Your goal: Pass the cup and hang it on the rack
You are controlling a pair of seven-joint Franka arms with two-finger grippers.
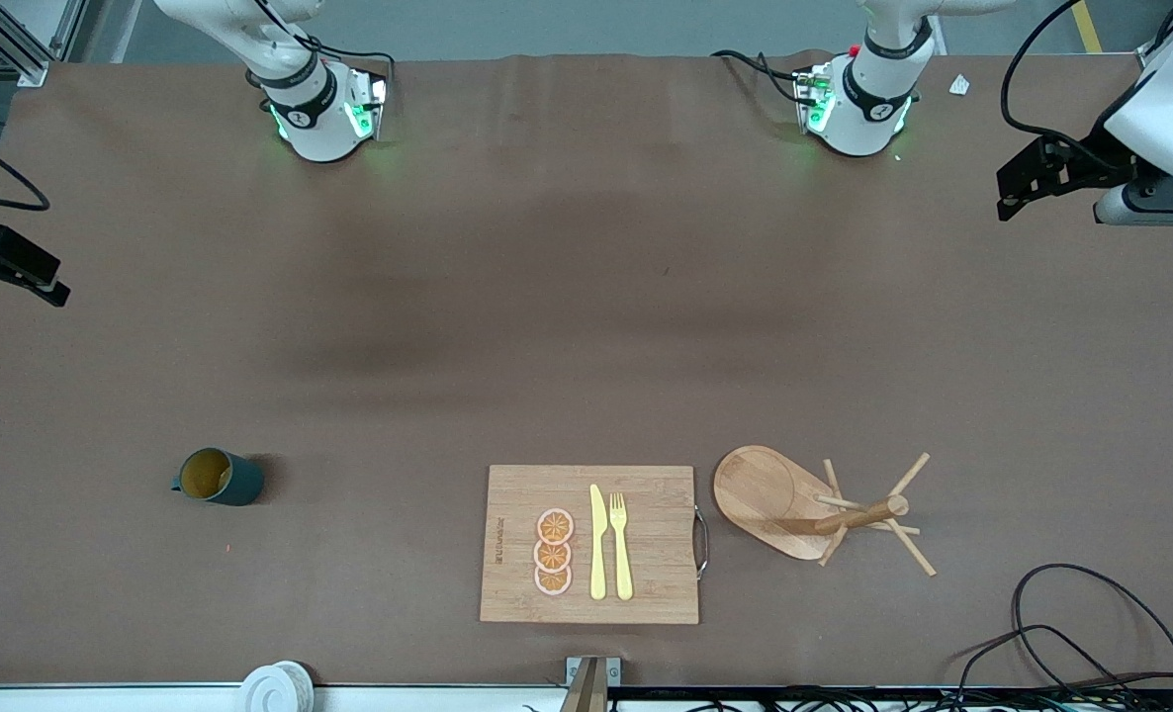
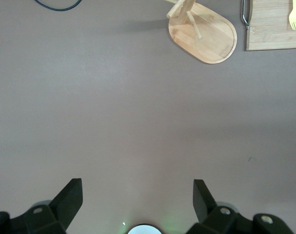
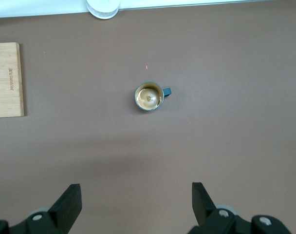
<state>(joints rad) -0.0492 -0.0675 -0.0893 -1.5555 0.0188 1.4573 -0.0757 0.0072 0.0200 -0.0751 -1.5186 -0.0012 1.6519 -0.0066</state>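
Note:
The dark teal cup (image 1: 219, 477) stands upright on the brown table toward the right arm's end, its tan inside (image 3: 149, 97) showing and its handle on one side. The wooden rack (image 1: 814, 504) stands toward the left arm's end, with an oval base (image 2: 206, 34), a thick post and thin pegs. My right gripper (image 3: 137, 191) hangs open and empty, high over the table's right-arm end (image 1: 28, 277), well away from the cup. Up over the table's other end, apart from the rack, my left gripper (image 2: 138, 187) is open and empty too, seen at the front view's edge (image 1: 1027, 188).
A bamboo cutting board (image 1: 591, 544) with a metal handle lies between cup and rack, carrying a yellow knife, a yellow fork and three orange slices. Black cables (image 1: 1071, 633) loop near the front edge by the rack. A white roll (image 1: 275, 685) sits at the front edge.

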